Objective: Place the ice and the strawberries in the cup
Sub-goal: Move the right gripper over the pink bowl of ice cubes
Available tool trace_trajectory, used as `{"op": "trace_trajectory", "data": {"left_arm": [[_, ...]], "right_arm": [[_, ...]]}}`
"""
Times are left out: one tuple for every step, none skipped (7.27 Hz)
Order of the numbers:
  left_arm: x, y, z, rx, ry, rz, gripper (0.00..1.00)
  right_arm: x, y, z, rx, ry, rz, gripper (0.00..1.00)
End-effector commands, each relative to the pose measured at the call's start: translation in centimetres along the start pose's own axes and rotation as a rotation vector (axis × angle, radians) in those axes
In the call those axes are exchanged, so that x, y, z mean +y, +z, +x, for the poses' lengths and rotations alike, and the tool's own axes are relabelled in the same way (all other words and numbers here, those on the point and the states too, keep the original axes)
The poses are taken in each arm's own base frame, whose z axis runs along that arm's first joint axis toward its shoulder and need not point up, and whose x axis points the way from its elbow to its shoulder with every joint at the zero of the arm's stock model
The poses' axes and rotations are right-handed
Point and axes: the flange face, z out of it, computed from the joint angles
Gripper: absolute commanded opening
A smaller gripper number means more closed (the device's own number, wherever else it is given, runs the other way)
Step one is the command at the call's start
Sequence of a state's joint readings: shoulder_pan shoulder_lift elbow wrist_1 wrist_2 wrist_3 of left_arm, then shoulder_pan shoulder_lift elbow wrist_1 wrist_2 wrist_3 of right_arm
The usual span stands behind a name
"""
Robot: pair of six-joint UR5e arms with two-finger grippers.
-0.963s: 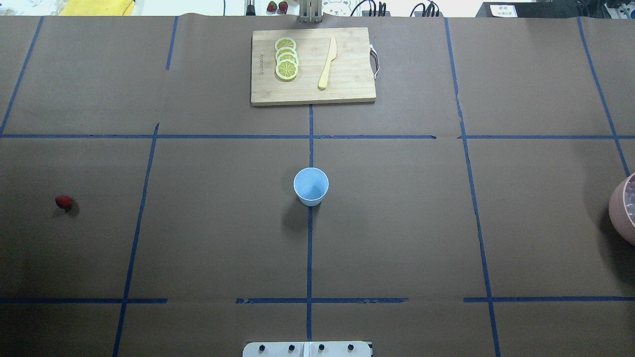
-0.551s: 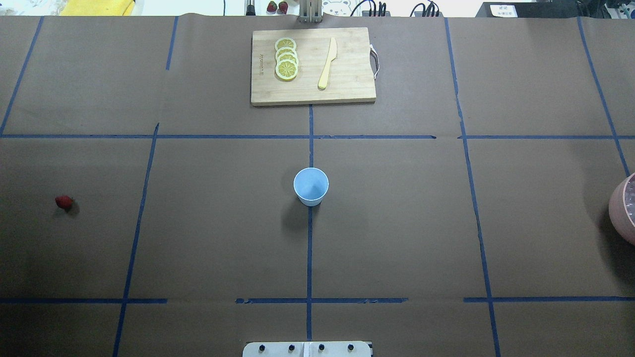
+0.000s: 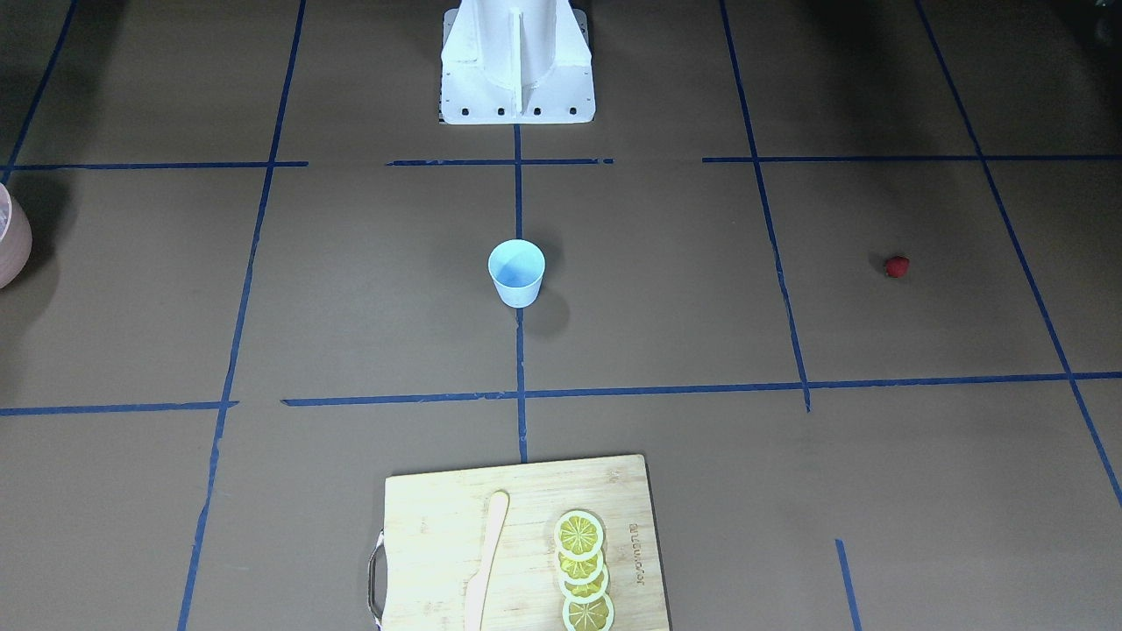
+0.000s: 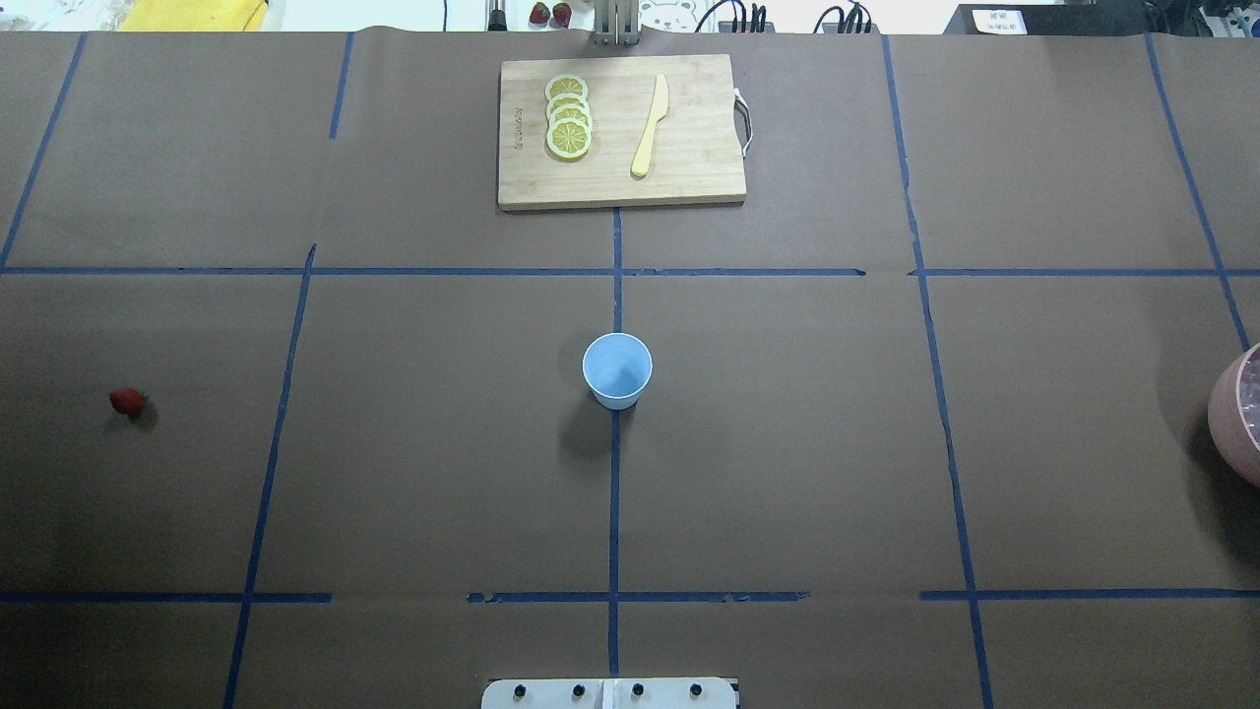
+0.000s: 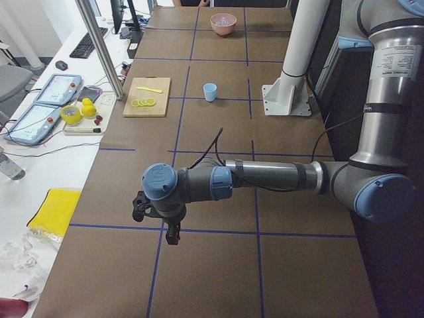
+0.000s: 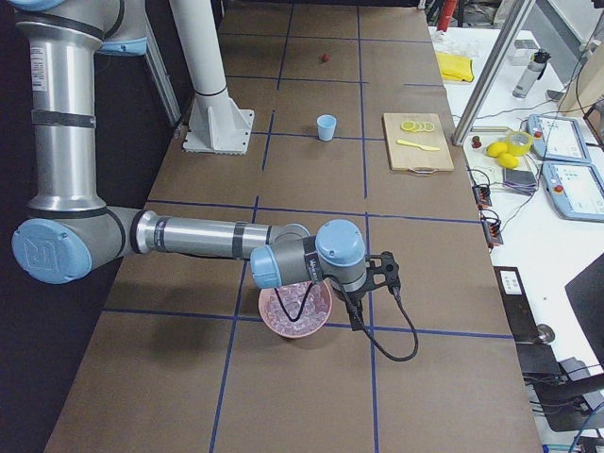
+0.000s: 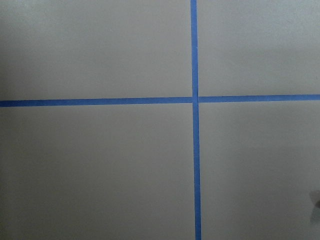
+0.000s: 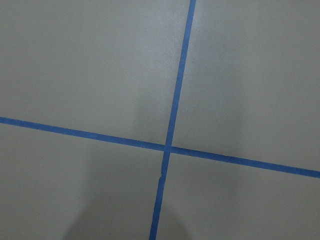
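The pale-blue cup [image 4: 617, 369] [image 3: 516, 272] stands upright at the table's middle, and nothing shows inside it. One small red strawberry [image 4: 127, 401] [image 3: 896, 266] lies alone far out on my left side. Ice [image 6: 294, 304] fills a pink bowl [image 6: 283, 326] [image 4: 1230, 414] at the far right. My right gripper [image 6: 357, 316] hangs beside that bowl's rim. Toward the table's left end, my left gripper [image 5: 171, 232] hovers over tape lines. Both show only in the side views, and both are open.
A wooden cutting board [image 4: 689, 177] at the far middle carries several lemon slices [image 4: 569, 118] and a yellow knife [image 4: 650, 126]. The robot's white base [image 3: 517, 61] stands at the near edge. Blue tape lines grid the brown table cover.
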State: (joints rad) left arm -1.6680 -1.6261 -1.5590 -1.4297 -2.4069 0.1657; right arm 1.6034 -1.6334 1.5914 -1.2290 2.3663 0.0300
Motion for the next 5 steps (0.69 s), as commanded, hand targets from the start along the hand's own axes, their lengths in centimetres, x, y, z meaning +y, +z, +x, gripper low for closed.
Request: {"op": "trace_trajectory", "data": {"left_arm": [[0.0, -0.1, -0.1, -0.002, -0.001, 0.002, 1.0], [0.0, -0.2, -0.1, 0.0, -0.002, 0.004, 1.0], [0.1, -0.3, -0.2, 0.0, -0.004, 0.006, 1.0], [0.5, -0.4, -0.6, 0.0, -0.012, 0.008, 1.0], [1.3, -0.3, -0.7, 0.0, -0.015, 0.009, 1.0]], "right_arm": [[-0.7, 2.0, -3.2, -0.013, -0.034, -0.013, 0.99], [-0.9, 3.8, -5.1, -0.028, -0.068, -0.048, 0.99], [-1.1, 4.2, -6.9, -0.032, -0.088, -0.061, 0.98], [-0.9, 3.2, -8.2, -0.039, -0.116, -0.047, 0.99], [-0.1, 3.7, -9.1, -0.053, -0.13, -0.072, 0.99]]}}
